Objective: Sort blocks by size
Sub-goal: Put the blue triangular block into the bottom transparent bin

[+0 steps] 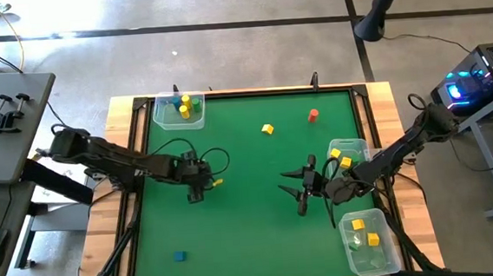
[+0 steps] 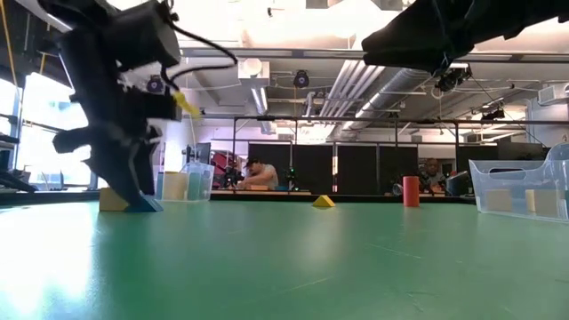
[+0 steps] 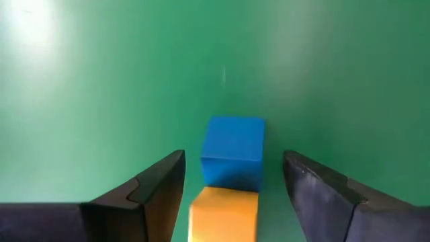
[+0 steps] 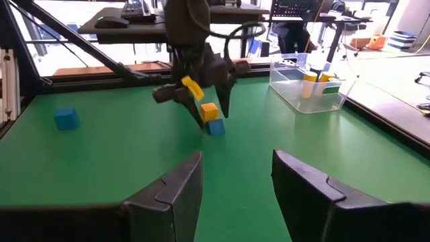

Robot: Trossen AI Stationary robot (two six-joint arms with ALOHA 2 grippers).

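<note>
My left gripper [image 1: 196, 192] points down at the table's left middle, open. Its fingers stand on either side of a yellow cube [image 3: 224, 214], with a gap showing on each side. A blue cube [image 3: 233, 151] lies on the green mat right against the yellow one; both also show in the right wrist view, yellow [image 4: 209, 111] and blue [image 4: 215, 126]. My right gripper [image 1: 305, 188] is open and empty, raised above the mat right of centre. Loose on the mat are a yellow block [image 1: 268, 129], a red cylinder [image 1: 313, 114] and another blue cube [image 1: 180, 257].
Three clear tubs stand on the table: one at the far left corner [image 1: 168, 117] with yellow and green blocks, one at the right edge [image 1: 357, 144] with yellow blocks, one at the near right corner [image 1: 359, 256] with yellow blocks. A wooden frame [image 1: 243, 92] borders the mat.
</note>
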